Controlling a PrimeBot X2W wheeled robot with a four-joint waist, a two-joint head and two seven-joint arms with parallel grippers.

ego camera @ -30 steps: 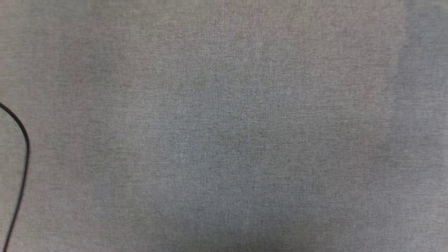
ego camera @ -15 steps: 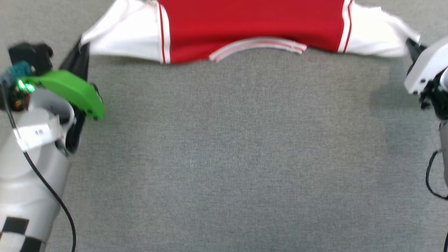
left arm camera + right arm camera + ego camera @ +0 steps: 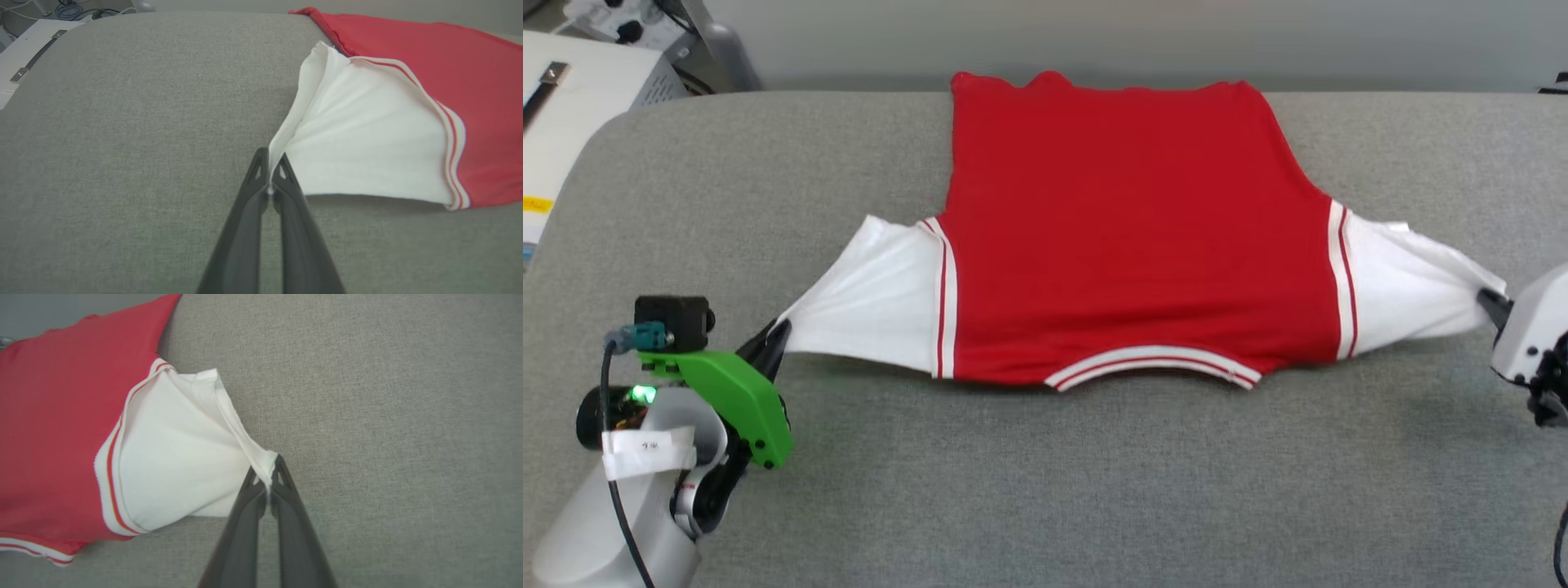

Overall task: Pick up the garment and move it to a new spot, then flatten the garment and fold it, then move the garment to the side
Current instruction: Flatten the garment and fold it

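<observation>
The garment (image 3: 1127, 237) lies spread on the grey table, plain red side up, collar trim toward me and hem at the far edge. Both white sleeves are pulled out sideways and lifted a little. My left gripper (image 3: 774, 336) is shut on the tip of the left sleeve (image 3: 367, 147), the cloth pinched between its dark fingers (image 3: 269, 163). At the right edge my right gripper (image 3: 1490, 306) is shut on the tip of the right sleeve (image 3: 184, 457), which is stretched taut from the fingertips (image 3: 267, 473). No lettering shows.
The grey cloth-covered table (image 3: 1045, 490) has rounded far corners and open room in front of the garment. A white unit (image 3: 572, 106) with cables stands beyond the far left corner. A grey wall runs behind the table.
The head camera has tilted up, from bare grey cloth to the whole garment and both grippers. Over the last half second both grippers stay shut on the sleeve tips.
</observation>
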